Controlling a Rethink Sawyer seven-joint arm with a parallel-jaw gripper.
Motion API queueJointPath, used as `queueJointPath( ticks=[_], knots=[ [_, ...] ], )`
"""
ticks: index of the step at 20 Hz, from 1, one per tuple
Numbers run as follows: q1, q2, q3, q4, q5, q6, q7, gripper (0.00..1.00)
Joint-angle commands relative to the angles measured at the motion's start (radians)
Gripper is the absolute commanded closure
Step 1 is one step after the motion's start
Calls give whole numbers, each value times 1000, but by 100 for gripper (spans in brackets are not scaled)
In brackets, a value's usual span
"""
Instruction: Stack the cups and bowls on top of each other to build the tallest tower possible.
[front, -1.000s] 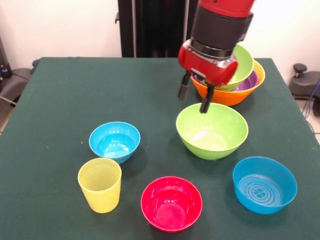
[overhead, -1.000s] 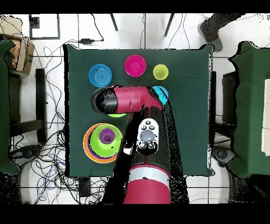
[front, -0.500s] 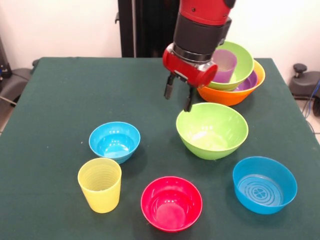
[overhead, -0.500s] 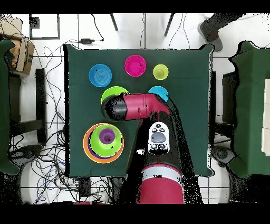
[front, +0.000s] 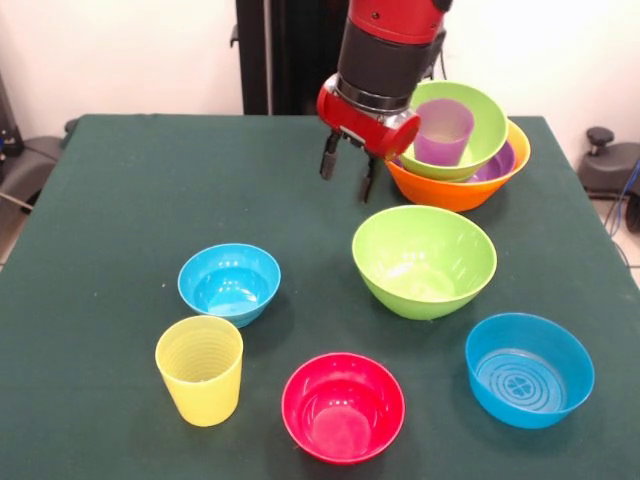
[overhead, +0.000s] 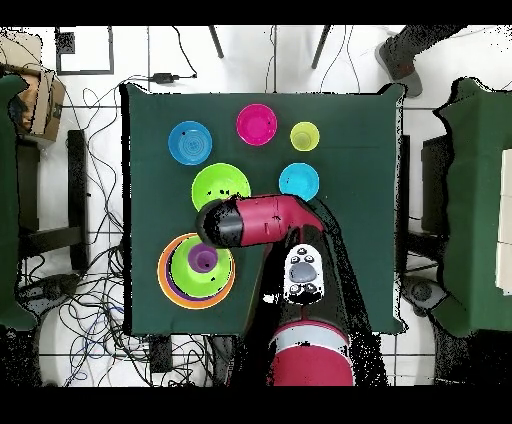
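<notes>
- Since the earlier frames we note the gripper (front: 346, 175) has drawn back from over the loose lime green bowl (front: 424, 260) towards the far side of the table (front: 120, 190); it now hangs above bare cloth, just left of the tower (front: 462, 150). Its two fingers stand apart and hold nothing.
- Front view, left to right, we record first the pale yellow ribbed cup (front: 200, 369), upright near the front edge.
- Just behind it and slightly right sits a small blue bowl (front: 229, 283), apart from the cup.
- Next comes the pink-red bowl (front: 343, 406), nearest the front edge, standing free.
- We find the loose lime green bowl at mid-table, upright and empty.
- At the far right corner stands the tower: a large orange bowl (front: 450, 190) as base, a purple bowl (front: 497, 163) nested in it, a lime green bowl (front: 487, 120) tilted on top, and the translucent purple cup (front: 442, 132) upright inside that.
- Rightmost near the front lies the second blue bowl (front: 529, 369), alone.
</notes>
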Motion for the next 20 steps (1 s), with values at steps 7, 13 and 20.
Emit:
queueJointPath(
  ticks=[7, 13, 20],
  knots=[
    [19, -15, 112, 56, -67, -38, -109, 0],
    [18, 7, 118, 39, -74, -57, -108, 0],
    [27, 33, 126, 11, -74, -63, -98, 0]
  ],
)
